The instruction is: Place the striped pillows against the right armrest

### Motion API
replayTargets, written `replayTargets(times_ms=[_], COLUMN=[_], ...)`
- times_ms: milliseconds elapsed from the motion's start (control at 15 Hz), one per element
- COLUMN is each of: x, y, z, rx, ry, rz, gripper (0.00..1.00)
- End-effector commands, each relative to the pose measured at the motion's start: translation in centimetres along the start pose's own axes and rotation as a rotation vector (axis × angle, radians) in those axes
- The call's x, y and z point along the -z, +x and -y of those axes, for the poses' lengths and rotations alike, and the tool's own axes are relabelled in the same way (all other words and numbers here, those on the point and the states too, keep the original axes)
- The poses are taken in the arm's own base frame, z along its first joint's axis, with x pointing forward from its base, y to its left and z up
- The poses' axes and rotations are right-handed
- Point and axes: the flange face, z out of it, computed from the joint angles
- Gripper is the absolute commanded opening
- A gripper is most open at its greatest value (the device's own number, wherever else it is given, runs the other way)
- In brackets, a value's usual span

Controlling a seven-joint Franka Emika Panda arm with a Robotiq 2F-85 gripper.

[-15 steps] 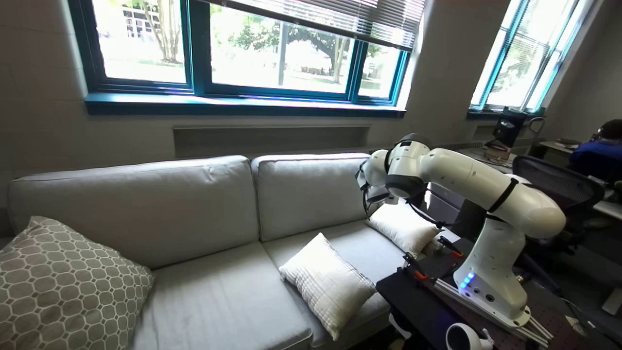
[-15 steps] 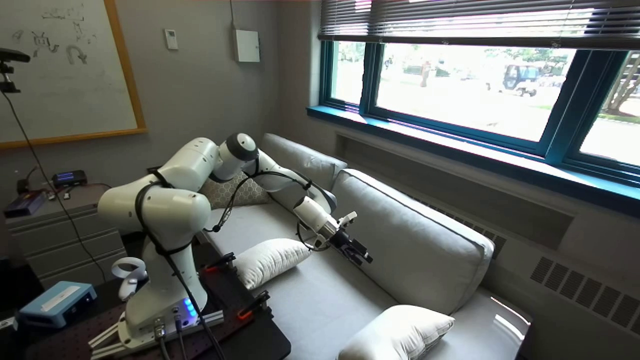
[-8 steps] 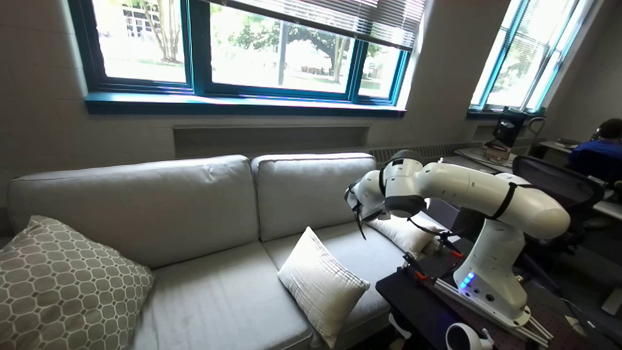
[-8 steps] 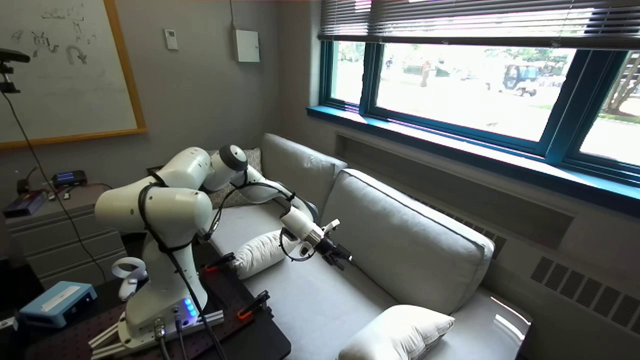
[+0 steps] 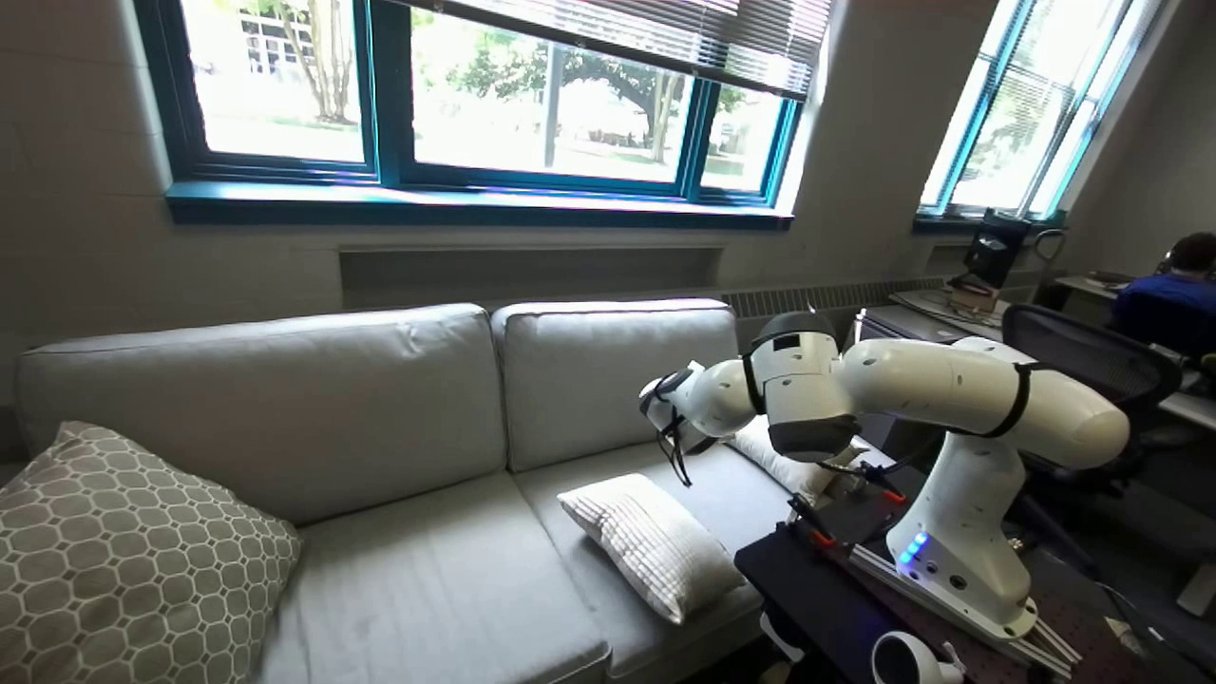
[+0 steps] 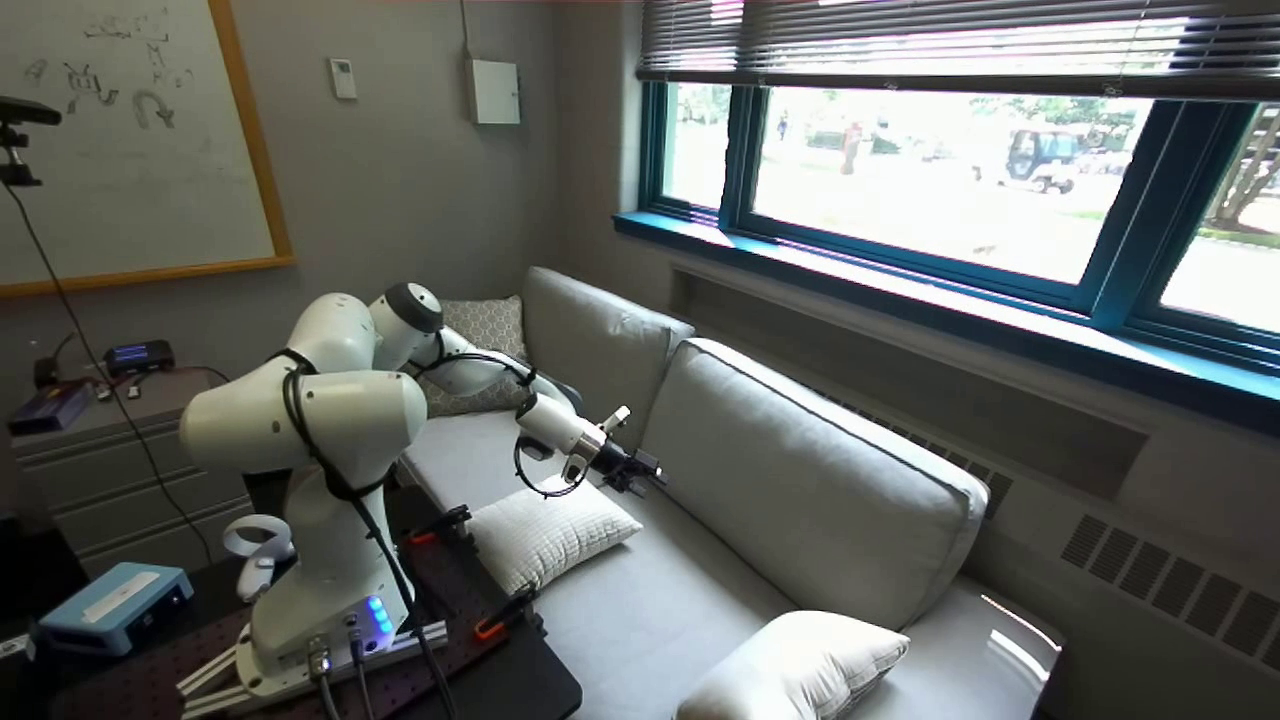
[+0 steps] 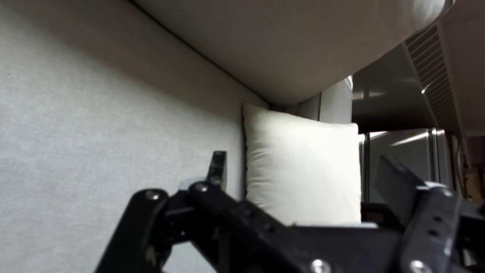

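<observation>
Striped pillow [image 5: 655,549], left-hand item of the cream-white pair: lies almost flat on the right seat cushion [image 6: 650,620], front corner just beside the black table [image 5: 788,584]. Half a second ago it leaned steeply with one corner raised; that corner has since dropped. Probable cause: contact with the Panda arm [image 6: 310,425] as it swung back; this cannot be confirmed. Effect on the task: this pillow is loose and well apart from its destination; treat its placement as not yet done.

Gripper [image 6: 651,481], next to the right: it has drawn back over the past second and appears to hang above the seat, on the back cushion [image 6: 800,480] side of the striped pillow. Jaws are spread wide and hold nothing.

Second cream-white pillow [image 6: 795,668], farther right: stands on the seat ahead of the gripper and apart from it. Its position is unchanged.

Right armrest [image 7: 336,101]: judged to be the pale upholstered strip behind that pillow in the wrist view; contact between the two is hidden.

Judgement: one pillow appears set, one remains. The next move should take the striped pillow by an edge; its flat attitude may make a hold harder to obtain.
</observation>
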Motion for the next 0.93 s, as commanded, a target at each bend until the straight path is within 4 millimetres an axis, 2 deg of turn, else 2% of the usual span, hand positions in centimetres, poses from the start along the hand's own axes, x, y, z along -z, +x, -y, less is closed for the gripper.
replayTargets(times_ms=[0,200,400,533,600,667,733,867], x=[2.3,2.5,1.0,-0.7,-1.8,-1.2,-1.7,-2.2], y=[-0.6,0.3,2.4,4.7,7.1,4.0,5.2,5.4], z=[2.1,3.9,6.1,7.5,8.5,7.1,7.7,7.4], rx=[-0.110,-0.110,-0.126,-0.127,-0.106,-0.108,-0.102,-0.092], ry=[-0.110,-0.233,-0.390,-0.493,-0.489,-0.446,-0.444,-0.435], rz=[-0.049,-0.034,-0.001,0.024,0.006,0.004,-0.008,-0.021], gripper=[1.00,1.00,1.00,1.00,1.00,1.00,1.00,1.00])
